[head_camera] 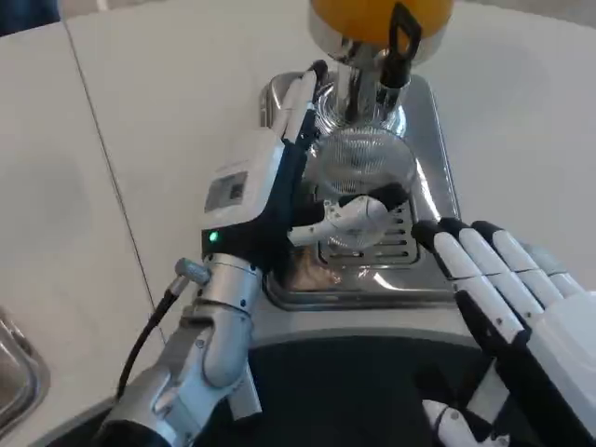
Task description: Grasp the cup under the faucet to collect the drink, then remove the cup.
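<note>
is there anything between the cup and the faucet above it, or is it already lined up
Nothing visible stands between them. The clear cup sits on the drip tray directly below the faucet, with the left hand open beside it. The right hand waits off to the side.

The left hand's fingers hid part of the cup's near side. The tank was cut off on top.

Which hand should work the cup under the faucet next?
Left. The left hand is already open beside the clear cup on the drip tray under the faucet. The right hand rests open, off to the side.
</note>
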